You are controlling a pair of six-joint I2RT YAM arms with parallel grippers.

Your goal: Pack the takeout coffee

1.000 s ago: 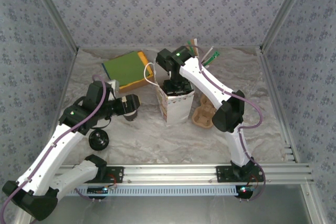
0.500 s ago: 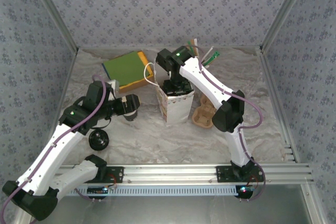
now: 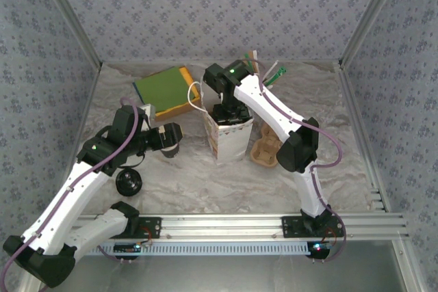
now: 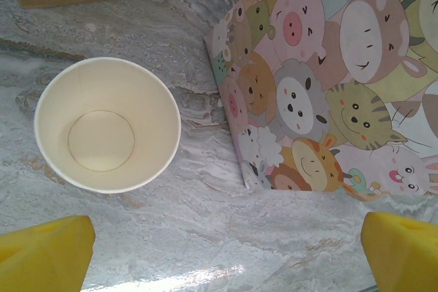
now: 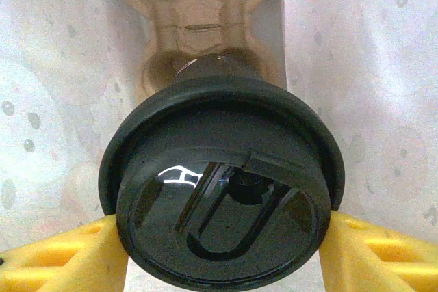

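Right claw (image 5: pixel 219 254) clamped on the coffee (image 5: pixel 219 182) at lid level, inside the bag (image 3: pixel 230 140). Paper cup likely light, crushable, its plastic lid slick; a gentle hold on the wall beneath the rim suits best. Left claw (image 4: pixel 219 251) apart.

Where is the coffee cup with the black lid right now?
In the right wrist view, the takeout coffee sits between the right gripper's yellow fingers. It is down inside the cartoon-animal bag in the middle of the table.
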